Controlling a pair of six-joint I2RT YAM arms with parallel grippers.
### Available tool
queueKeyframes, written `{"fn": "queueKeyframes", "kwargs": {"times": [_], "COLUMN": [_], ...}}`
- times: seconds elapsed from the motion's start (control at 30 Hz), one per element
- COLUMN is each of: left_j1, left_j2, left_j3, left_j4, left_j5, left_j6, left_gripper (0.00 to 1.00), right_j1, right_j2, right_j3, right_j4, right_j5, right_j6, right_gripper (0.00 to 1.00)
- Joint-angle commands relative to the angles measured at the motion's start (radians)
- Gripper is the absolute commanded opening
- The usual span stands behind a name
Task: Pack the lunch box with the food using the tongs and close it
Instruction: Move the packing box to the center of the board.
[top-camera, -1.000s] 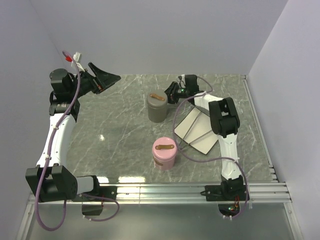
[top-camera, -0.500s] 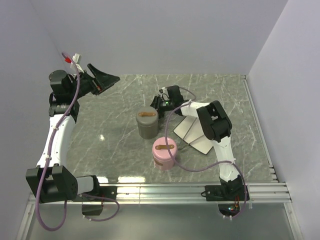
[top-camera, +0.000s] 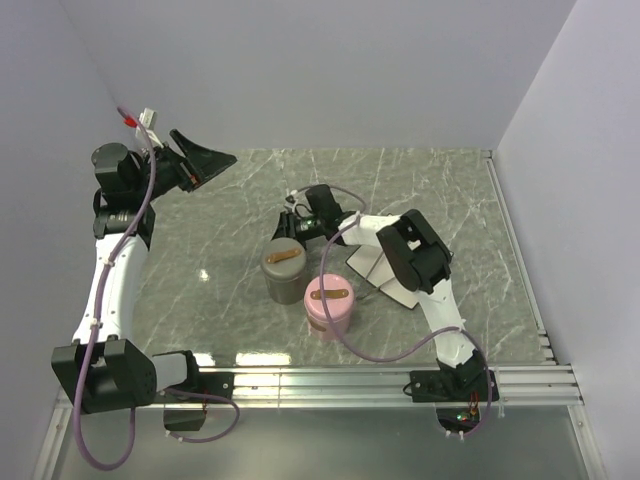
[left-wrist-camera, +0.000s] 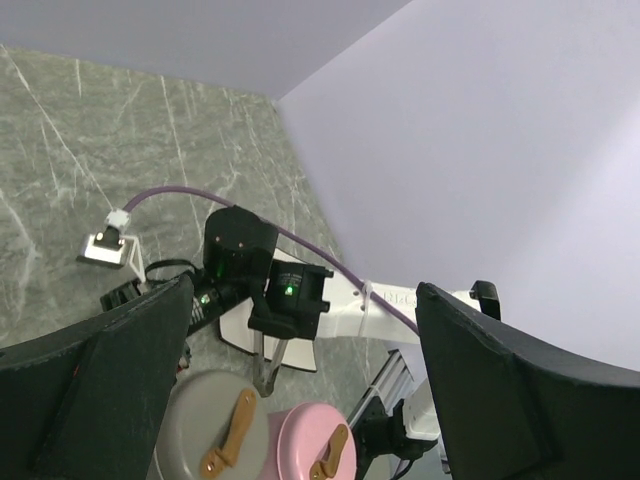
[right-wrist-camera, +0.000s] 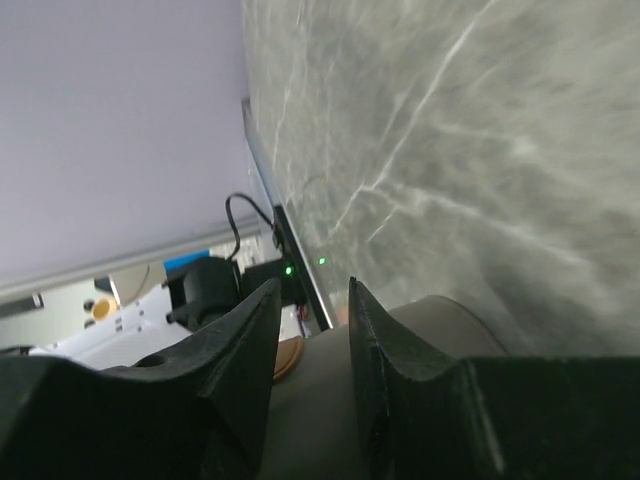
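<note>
**A:** From above?
**B:** The left end effector (top-camera: 207, 150) hangs over the desk's (top-camera: 230, 220) far-left corner, jaws wide and empty. The right end effector (top-camera: 296, 232) is clamped on the grey container (top-camera: 284, 270), just beside the pink container (top-camera: 330, 303) and near the white plate (top-camera: 365, 262).
**A:** Left wrist?
**B:** Both containers stand lidded, side by side.
**A:** Right wrist?
**B:** The grey container sits between its fingers (right-wrist-camera: 235, 360).

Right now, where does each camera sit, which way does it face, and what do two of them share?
Top external: above and behind the bases, looking down on the table; both arms show.
Left wrist: on the raised left gripper, looking down at the right arm; its open fingers frame it.
Right wrist: low on the right gripper, facing along the table; its fingers grip the grey container.
Shared: top and left wrist both show the pink container.
</note>
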Motion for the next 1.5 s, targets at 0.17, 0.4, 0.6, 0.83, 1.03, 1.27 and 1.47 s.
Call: {"fn": "queueKeyframes", "kwargs": {"times": [0.17, 0.4, 0.6, 0.83, 1.03, 1.27, 1.47], "left_j1": [0.016, 0.019, 0.022, 0.027, 0.027, 0.028, 0.027], "left_j2": [-0.033, -0.039, -0.042, -0.05, -0.059, -0.054, -0.05], "left_j3": [-0.01, -0.015, -0.013, -0.016, -0.012, -0.016, -0.025], "left_j4": [0.026, 0.029, 0.029, 0.034, 0.026, 0.038, 0.064], "left_j5": [0.029, 0.034, 0.037, 0.04, 0.038, 0.038, 0.04], "left_j6": [0.016, 0.012, 0.014, 0.014, 0.031, 0.026, 0.002], "left_gripper": [0.98, 0.98, 0.98, 0.98, 0.98, 0.98, 0.98], "right_j1": [0.08, 0.127, 0.17, 0.169, 0.057, -0.041, -0.038], "right_j2": [-0.019, 0.001, 0.004, -0.005, -0.013, -0.063, -0.117], "right_j3": [-0.007, -0.019, -0.036, -0.001, 0.093, 0.095, -0.005], "right_j4": [0.032, 0.09, 0.11, 0.055, -0.062, -0.268, -0.396], "right_j5": [-0.079, -0.122, -0.145, -0.146, -0.099, -0.068, -0.045], "right_j6": [-0.007, 0.044, 0.058, 0.016, -0.069, -0.255, -0.399], "right_gripper": [0.4, 0.4, 0.4, 0.4, 0.41, 0.41, 0.41]}}
